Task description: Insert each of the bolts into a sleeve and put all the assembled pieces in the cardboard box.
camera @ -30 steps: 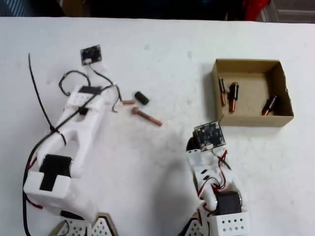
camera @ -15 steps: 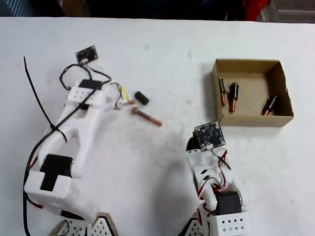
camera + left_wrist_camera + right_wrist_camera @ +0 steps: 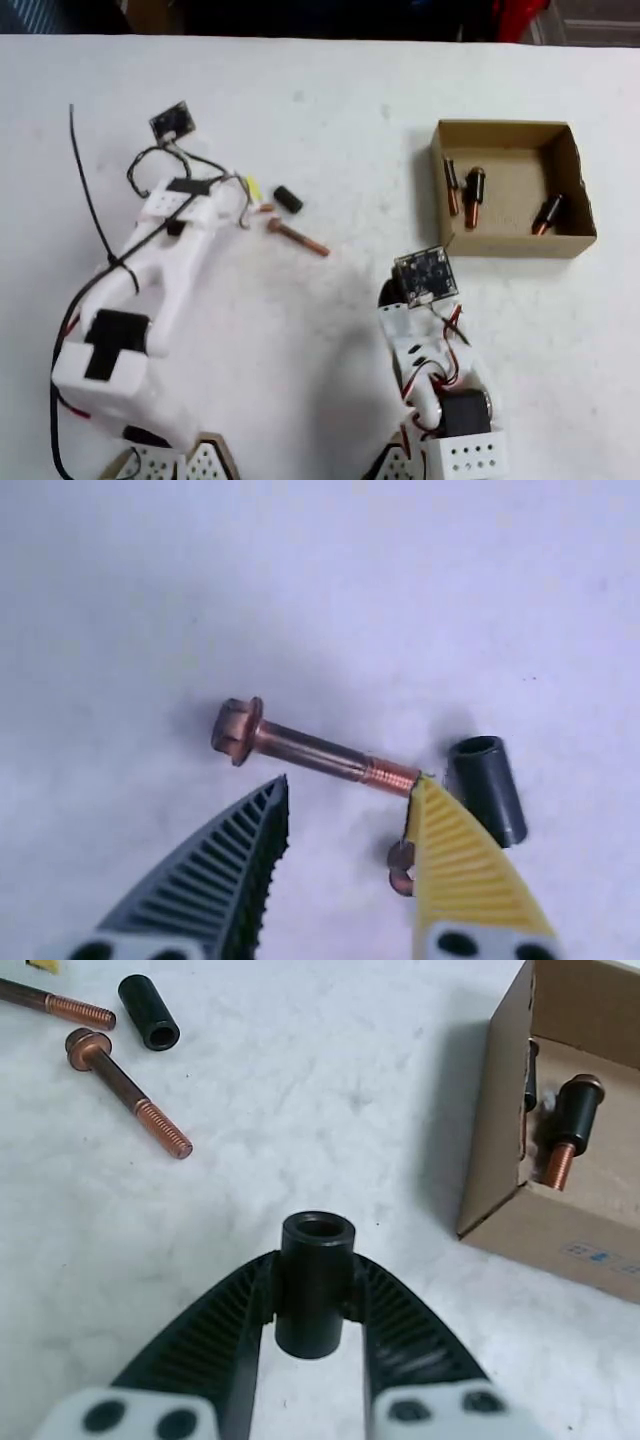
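My left gripper [image 3: 350,784] is open just over a copper bolt [image 3: 310,750] that lies flat on the white table. Its yellow finger [image 3: 455,860] sits beside a black sleeve [image 3: 487,788] and covers most of a second bolt [image 3: 298,238]. In the high view this gripper [image 3: 250,195] is left of the loose sleeve [image 3: 288,199]. My right gripper [image 3: 315,1265] is shut on another black sleeve [image 3: 316,1282], held upright above the table, near the cardboard box [image 3: 500,1110]. The box [image 3: 505,132] holds three bolt-and-sleeve pieces [image 3: 473,195].
The left arm's white body [image 3: 150,280] and its black cables [image 3: 90,210] spread over the table's left side. The right arm [image 3: 435,370] stands at the front, below the box. Bare table lies between the loose bolts and the box.
The left arm has shifted a little toward the bolts, and its yellow fingertip has come into sight beside the sleeve. The right arm has kept still with its sleeve.
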